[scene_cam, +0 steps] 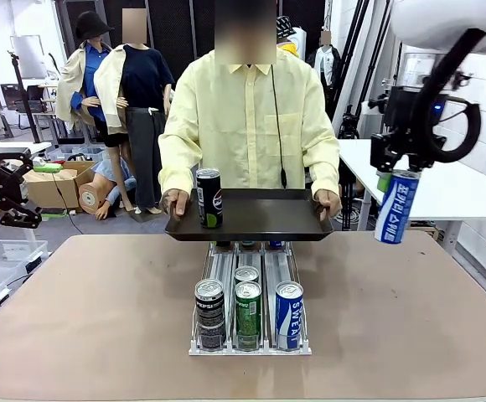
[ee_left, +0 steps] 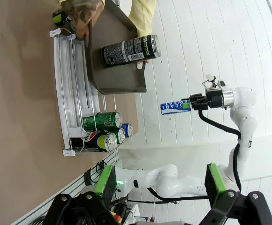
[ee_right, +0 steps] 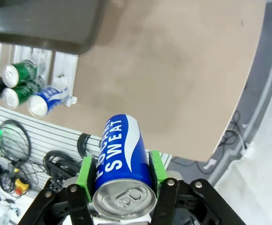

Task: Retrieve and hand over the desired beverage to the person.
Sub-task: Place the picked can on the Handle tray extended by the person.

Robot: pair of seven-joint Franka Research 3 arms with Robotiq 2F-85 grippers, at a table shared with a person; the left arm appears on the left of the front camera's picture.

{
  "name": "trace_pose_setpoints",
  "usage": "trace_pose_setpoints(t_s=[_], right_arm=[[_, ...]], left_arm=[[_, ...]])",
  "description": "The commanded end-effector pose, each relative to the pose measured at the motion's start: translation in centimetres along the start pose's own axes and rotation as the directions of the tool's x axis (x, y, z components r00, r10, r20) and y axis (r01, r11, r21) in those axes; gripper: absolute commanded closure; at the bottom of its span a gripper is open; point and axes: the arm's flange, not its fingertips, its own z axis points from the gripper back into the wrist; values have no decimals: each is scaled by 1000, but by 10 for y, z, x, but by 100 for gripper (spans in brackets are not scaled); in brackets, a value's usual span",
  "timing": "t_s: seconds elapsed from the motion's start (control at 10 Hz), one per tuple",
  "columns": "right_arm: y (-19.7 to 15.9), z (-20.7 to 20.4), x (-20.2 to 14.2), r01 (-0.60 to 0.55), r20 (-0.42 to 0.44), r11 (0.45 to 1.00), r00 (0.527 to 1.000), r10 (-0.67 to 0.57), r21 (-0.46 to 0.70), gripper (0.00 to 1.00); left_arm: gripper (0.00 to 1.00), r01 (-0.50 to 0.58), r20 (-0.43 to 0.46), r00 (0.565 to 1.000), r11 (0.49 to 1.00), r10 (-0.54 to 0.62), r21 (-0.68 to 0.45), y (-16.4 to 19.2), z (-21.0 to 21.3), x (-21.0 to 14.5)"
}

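Observation:
A blue Pocari Sweat can (scene_cam: 396, 209) hangs tilted in the air at the right, above the table's right edge, with my right gripper (scene_cam: 387, 173) shut on its top end. In the right wrist view the same blue can (ee_right: 122, 154) sits between the green pads (ee_right: 85, 174) of my right gripper (ee_right: 121, 176). The person (scene_cam: 247, 117) in a pale-yellow shirt holds a dark tray (scene_cam: 260, 230) over the far side of the table. A black can (scene_cam: 209, 198) stands on the tray. My left gripper (ee_left: 160, 185) is open with nothing between its fingers.
A white can rack (scene_cam: 218, 347) stands mid-table below the tray, with a black can (scene_cam: 209, 311), a green can (scene_cam: 247, 314) and a blue can (scene_cam: 288, 314) at its front. A white table (scene_cam: 469, 188) stands at the right. The brown tabletop (scene_cam: 84, 318) lies bare on both sides of the rack.

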Motion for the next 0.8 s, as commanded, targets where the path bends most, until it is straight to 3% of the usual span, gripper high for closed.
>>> trace_pose_setpoints(t_s=[0.0, 0.2, 0.7], right_arm=[[15, 16, 31, -31, -41, 999, 999, 29, -39, 100], [24, 16, 53, -63, -70, 996, 996, 58, -67, 100], [26, 15, 53, -95, -75, 993, 993, 90, -71, 100]], left_arm=[[0, 3, 7, 1000, 1000, -3, -10, -2, 1, -2], [0, 3, 7, 1000, 1000, -3, -10, -2, 1, -2], [0, 3, 7, 1000, 1000, -3, -10, -2, 1, -2]])
